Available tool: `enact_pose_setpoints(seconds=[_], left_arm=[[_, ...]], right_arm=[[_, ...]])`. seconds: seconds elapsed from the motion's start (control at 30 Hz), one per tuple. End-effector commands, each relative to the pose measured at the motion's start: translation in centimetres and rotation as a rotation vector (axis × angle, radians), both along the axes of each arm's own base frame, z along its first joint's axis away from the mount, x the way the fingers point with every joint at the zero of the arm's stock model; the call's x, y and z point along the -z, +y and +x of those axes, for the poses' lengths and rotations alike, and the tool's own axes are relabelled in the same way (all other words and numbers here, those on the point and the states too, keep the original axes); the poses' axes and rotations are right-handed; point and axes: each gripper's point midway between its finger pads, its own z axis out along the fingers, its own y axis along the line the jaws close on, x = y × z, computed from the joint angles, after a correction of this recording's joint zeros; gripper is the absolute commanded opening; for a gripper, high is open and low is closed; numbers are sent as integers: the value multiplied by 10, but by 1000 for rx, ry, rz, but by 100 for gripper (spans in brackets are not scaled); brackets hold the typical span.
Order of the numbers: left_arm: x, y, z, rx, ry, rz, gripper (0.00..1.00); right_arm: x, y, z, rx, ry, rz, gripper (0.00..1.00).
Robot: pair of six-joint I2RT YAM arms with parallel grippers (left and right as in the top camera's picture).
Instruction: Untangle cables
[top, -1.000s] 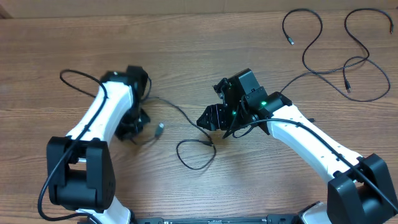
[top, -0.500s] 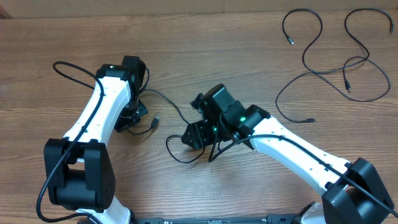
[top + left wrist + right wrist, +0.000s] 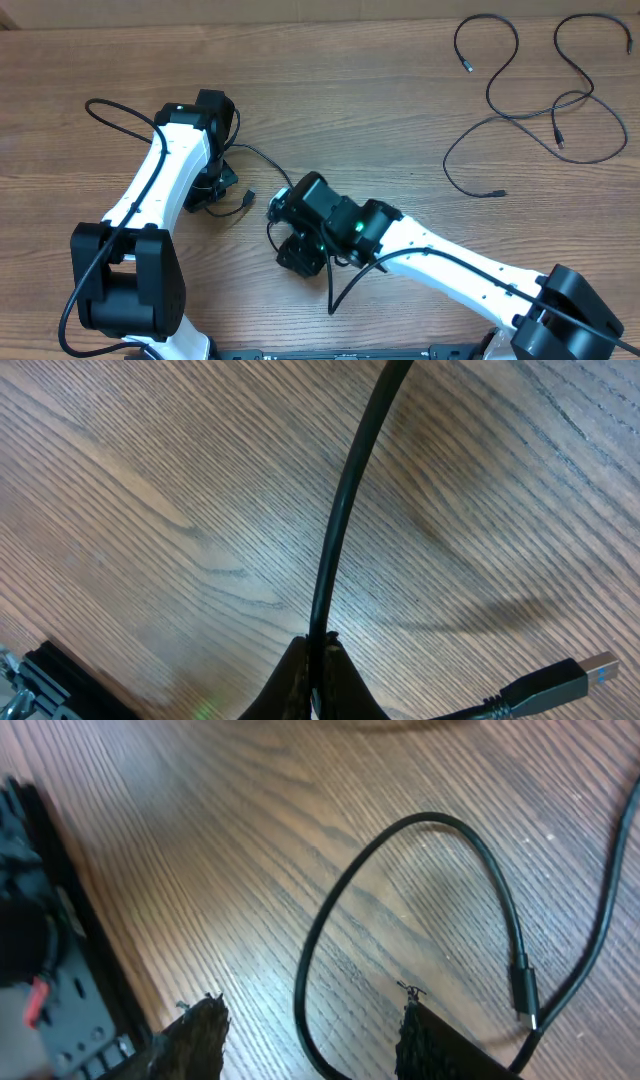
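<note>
One thin black cable (image 3: 340, 510) runs up the left wrist view and is pinched between the fingers of my left gripper (image 3: 320, 660), which is shut on it. Its USB plug (image 3: 560, 678) hangs above the wood just to the right. From overhead, the left gripper (image 3: 215, 188) sits at the left, and the cable (image 3: 262, 156) curves from it toward the right gripper (image 3: 297, 255). In the right wrist view, my right gripper (image 3: 310, 1005) stands open and low over the table. The cable's loop (image 3: 330, 910) passes between its fingers, and a small plug (image 3: 522, 985) lies to the right.
Two more black cables (image 3: 487, 60) (image 3: 590, 95) lie in loose curves at the far right of the wooden table (image 3: 400, 110), crossing each other. The left arm's own thicker cable (image 3: 100, 105) arcs out at the far left.
The right arm has swung left and toward the front edge, down over the cable's loop. The left arm shifted back a little a second ago, dragging the cable left, and has held still since.
</note>
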Motion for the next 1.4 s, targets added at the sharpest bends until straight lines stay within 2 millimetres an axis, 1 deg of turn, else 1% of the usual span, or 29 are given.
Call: enact_pose_setpoints(seconds=[0.0, 0.07, 0.2, 0.23, 0.3, 0.37, 0.43, 0.5, 0.53, 0.6, 0.7, 0.8, 0.83, 0.87, 0.93, 1.0, 1.03, 1.1, 1.17, 1.2, 1.37], left_arm=[[-2, 2, 3, -2, -6, 9, 6], [-2, 2, 3, -2, -6, 9, 6], [-2, 2, 3, -2, -6, 9, 6], [-2, 2, 3, -2, -6, 9, 6], [-2, 2, 3, -2, -6, 9, 6], [-2, 2, 3, -2, -6, 9, 6], [-2, 2, 3, -2, -6, 9, 6], [-2, 2, 3, -2, -7, 9, 6], [-2, 2, 3, -2, -6, 9, 6], [-2, 2, 3, -2, -6, 9, 6], [-2, 2, 3, -2, -6, 9, 6], [-2, 2, 3, -2, -5, 9, 6], [-2, 2, 3, -2, -5, 9, 6], [-2, 2, 3, -2, -5, 9, 6], [-2, 2, 3, -2, -5, 9, 6], [-2, 2, 3, -2, -5, 9, 6], [-2, 2, 3, -2, -5, 9, 6], [-2, 2, 3, -2, -6, 9, 6], [-2, 2, 3, -2, -6, 9, 6], [-2, 2, 3, -2, -5, 9, 6], [-2, 2, 3, -2, -6, 9, 6]], right_arm=[[14, -1, -1, -56, -62, -60, 56], [21, -1, -2, -58, -58, -82, 56], [43, -3, -4, -63, -24, -130, 54], [48, -4, -5, -63, -15, -142, 51], [52, -5, -5, -62, -6, -152, 40], [52, -5, -5, -56, -4, -152, 28], [50, -3, -2, -31, -4, -149, 18], [46, -2, 4, 24, -7, -150, 9], [39, 0, 9, 61, -13, -145, 4], [27, 3, 16, 107, -11, -121, 4], [0, 7, 26, 163, -17, -74, 4], [-30, 0, 41, 252, -43, -46, 4], [-42, -5, 48, 297, -54, -36, 4], [-61, -14, 59, 370, -64, -8, 4], [-79, -27, 71, 449, -64, 37, 4], [-93, -41, 82, 536, -53, 75, 4], [-103, -56, 93, 636, -30, 106, 4], [-109, -74, 104, 738, 0, 127, 4], [-110, -92, 114, 830, 26, 133, 4], [-109, -100, 119, 865, 35, 132, 4], [-95, -153, 141, 1067, 42, 52, 4]])
